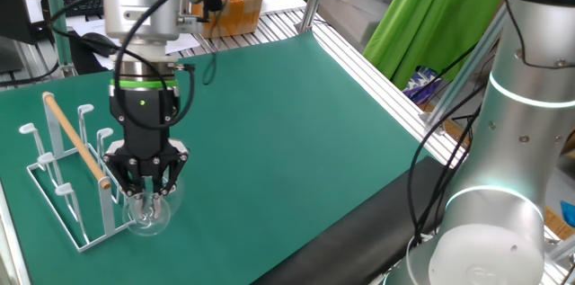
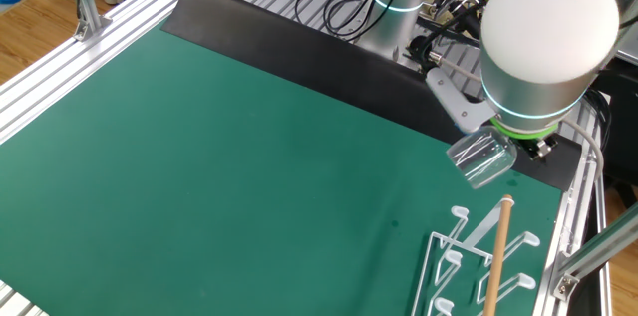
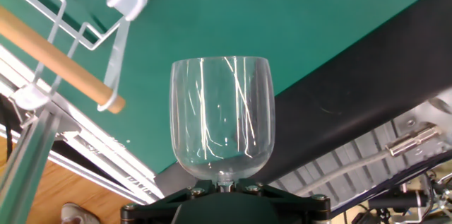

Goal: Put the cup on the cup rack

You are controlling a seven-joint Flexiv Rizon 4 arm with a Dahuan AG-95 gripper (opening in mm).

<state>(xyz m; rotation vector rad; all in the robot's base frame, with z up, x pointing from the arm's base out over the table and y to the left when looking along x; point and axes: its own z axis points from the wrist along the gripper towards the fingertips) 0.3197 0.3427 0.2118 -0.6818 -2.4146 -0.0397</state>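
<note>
Green mat (image 1: 296, 141) below; gripper (image 1: 151, 186) pinching cup (image 1: 149, 213) by its stem, bowl downward, just beside rack (image 1: 67, 182) corner.

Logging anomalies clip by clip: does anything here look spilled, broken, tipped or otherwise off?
Nothing stands out. The cup is intact and looks empty, held mouth-down by its stem in the gripper beside the cup rack. The rack stands level on the green mat, pegs upright, none visibly bent.
</note>
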